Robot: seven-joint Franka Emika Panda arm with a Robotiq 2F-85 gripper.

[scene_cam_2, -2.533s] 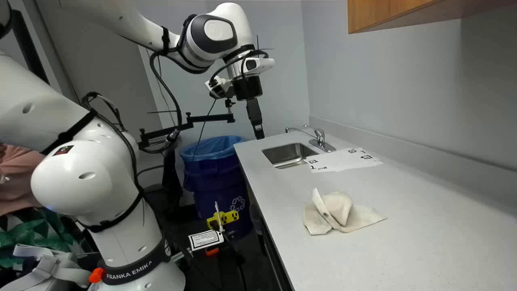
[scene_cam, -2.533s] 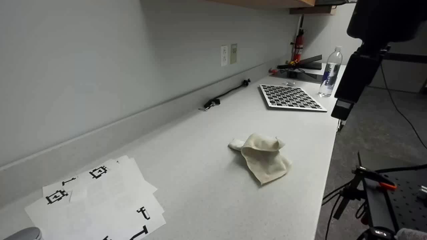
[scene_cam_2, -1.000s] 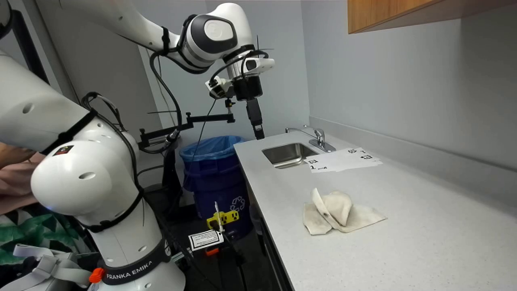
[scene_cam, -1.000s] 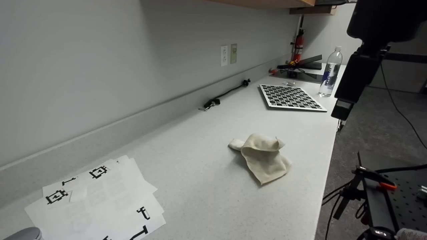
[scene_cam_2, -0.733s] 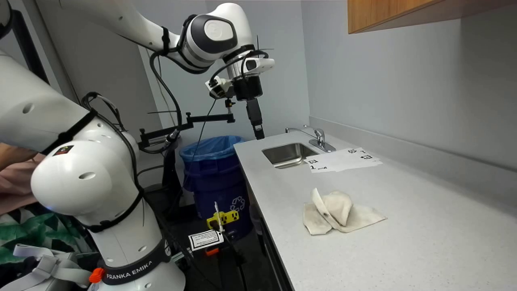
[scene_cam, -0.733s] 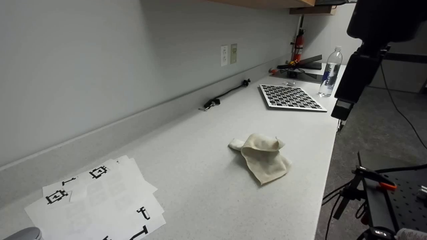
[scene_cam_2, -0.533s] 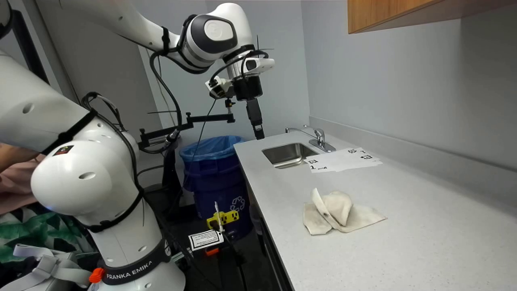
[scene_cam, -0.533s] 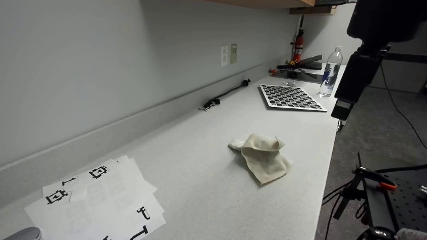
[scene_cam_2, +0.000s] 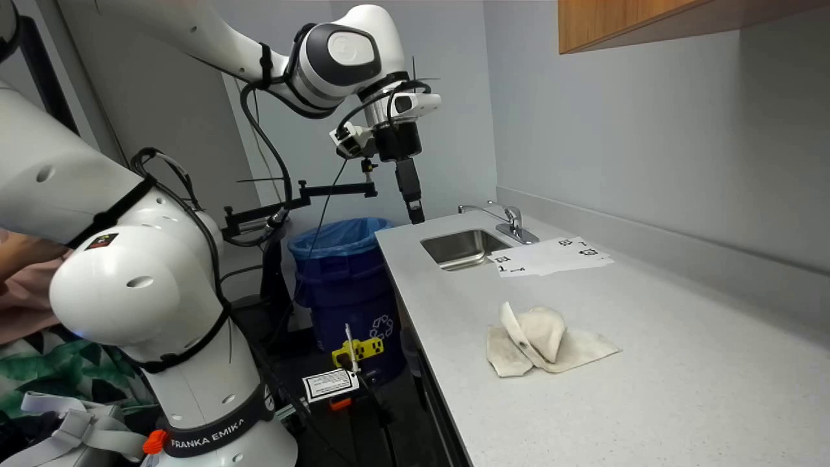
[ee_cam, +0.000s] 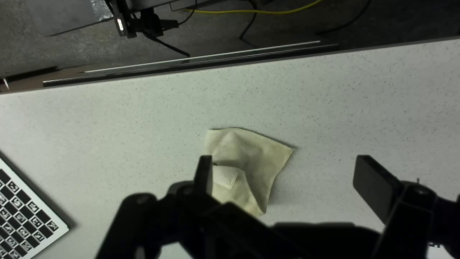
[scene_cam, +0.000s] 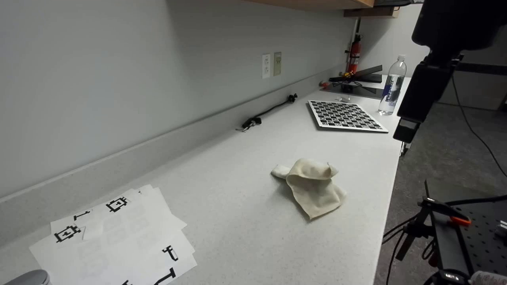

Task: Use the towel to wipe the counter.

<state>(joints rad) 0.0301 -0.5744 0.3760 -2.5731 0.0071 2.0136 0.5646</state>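
White arm (scene_cam_2: 133, 275) arched, gripper (ee_cam: 283, 172) pointed downward, spread wide, worktop (scene_cam_2: 655, 405) topped by crumpled towel (scene_cam_2: 548, 331), in an exterior view sink (scene_cam_2: 465, 246) seen at towel's eleven o'clock, cabinet (scene_cam_2: 626, 23) at one.

In an exterior view, white capitals on the black band (scene_cam_2: 214, 435) around the base of the white robot arm (scene_cam_2: 123, 285) read "FRANKA EMIKA", the last letter partly hidden at the curve. A pale recycling sign (scene_cam_2: 382, 327) stands on the round blue plastic bin (scene_cam_2: 340, 298). The print on the white rectangular tag (scene_cam_2: 331, 384) is too small to read. In an exterior view, the lettering on the clear plastic bottle (scene_cam: 392, 86) is blurred. Black angular marks stand on the overlapping white paper sheets (scene_cam: 130, 237).
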